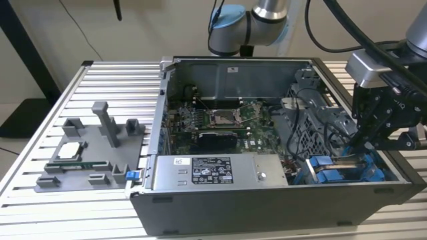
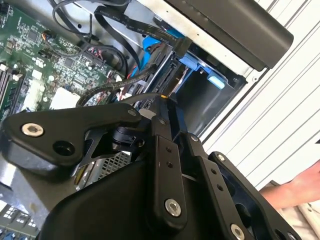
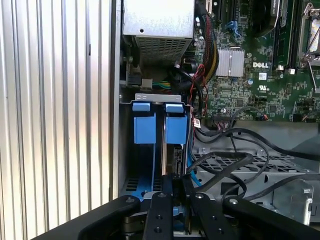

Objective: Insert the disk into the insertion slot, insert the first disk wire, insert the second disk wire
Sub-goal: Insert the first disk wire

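My black gripper (image 1: 363,146) reaches down into the grey drive cage (image 1: 337,175) at the case's front corner on the exterior view's right. In the first wrist view its fingers (image 3: 167,192) stand close together on a black disk wire's plug at the near end of the disk (image 3: 176,157), which sits edge-on in the insertion slot (image 3: 159,96) between blue rails. Two blue carrier tabs (image 3: 176,127) lie just beyond it. A silver strip of the disk (image 1: 347,159) shows between the blue parts. Loose black disk wires (image 2: 132,27) end in a connector (image 2: 180,47) beside the cage.
The grey power-supply box (image 1: 213,172) fills the case's front. The green motherboard (image 1: 220,120) lies behind it. Black cables (image 3: 225,150) loop over the cage. A grey fixture (image 1: 93,150) holds parts on the slatted table. A person's hand (image 2: 300,190) rests outside the case.
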{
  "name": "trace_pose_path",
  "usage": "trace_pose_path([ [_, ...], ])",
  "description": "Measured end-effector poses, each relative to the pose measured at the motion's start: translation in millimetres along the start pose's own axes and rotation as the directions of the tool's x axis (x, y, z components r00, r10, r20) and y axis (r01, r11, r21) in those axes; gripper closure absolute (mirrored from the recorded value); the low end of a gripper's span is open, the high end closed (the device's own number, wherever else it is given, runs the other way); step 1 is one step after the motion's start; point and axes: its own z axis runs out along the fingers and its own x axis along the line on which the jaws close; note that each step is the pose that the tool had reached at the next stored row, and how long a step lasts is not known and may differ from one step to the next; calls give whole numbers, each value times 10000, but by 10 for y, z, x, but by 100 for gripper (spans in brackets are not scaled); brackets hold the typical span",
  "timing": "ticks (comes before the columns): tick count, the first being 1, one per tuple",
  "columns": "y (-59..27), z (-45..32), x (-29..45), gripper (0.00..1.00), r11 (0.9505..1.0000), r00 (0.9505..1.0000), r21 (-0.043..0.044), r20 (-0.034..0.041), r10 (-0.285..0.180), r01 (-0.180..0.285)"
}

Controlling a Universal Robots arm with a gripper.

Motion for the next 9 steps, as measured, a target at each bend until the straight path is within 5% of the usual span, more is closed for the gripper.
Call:
trace_pose_path([
  [3, -8, 16, 1, 100, 10000, 10000, -26, 5, -1, 1],
  [9, -115, 55, 3, 100, 9993, 10000, -371, 12, 16, -15],
])
